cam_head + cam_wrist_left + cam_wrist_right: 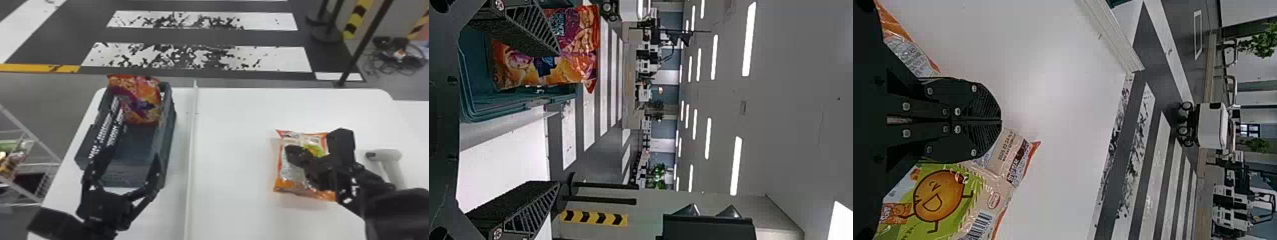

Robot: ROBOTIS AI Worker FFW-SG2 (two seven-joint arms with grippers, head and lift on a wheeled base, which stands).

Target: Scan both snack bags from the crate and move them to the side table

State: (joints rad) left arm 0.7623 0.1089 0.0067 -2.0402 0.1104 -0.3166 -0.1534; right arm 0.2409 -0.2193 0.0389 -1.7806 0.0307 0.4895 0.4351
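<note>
Head view: over the near part of the dark crate (137, 140), the left gripper (131, 156) is hovering, its fingers (155, 167) spread well apart with nothing between them. Beyond those fingertips, the red-orange snack bag (140, 102) is leaning upright at the crate's far end, its top rising above the rim. In the left wrist view, one of the two fingers is covering part of that bag; I cannot tell whether they are touching.

Across the worktop (229, 127), a long pale strip (193, 143) is running between the left fingers and the right ones, just beside the crate.

The right gripper (291, 153) is reaching in over the orange-edged snack bag (289, 172), its fingers (978, 100) pressed together, their tips meeting. Beneath them the bag is lying flat on the worktop, its edges showing on both sides of the fingers; whether they are touching it, I cannot tell. A green patch with a round cartoon figure (938, 192) is showing just beside the closed fingers, and a barcode (978, 226) is sitting near it.

To the right of the right fingers, a white handheld scanner (387, 155) is lying on the worktop. Well to the left of the left fingers, a white wire rack (48, 164) is standing off the worktop, holding colourful packets (11, 162).
</note>
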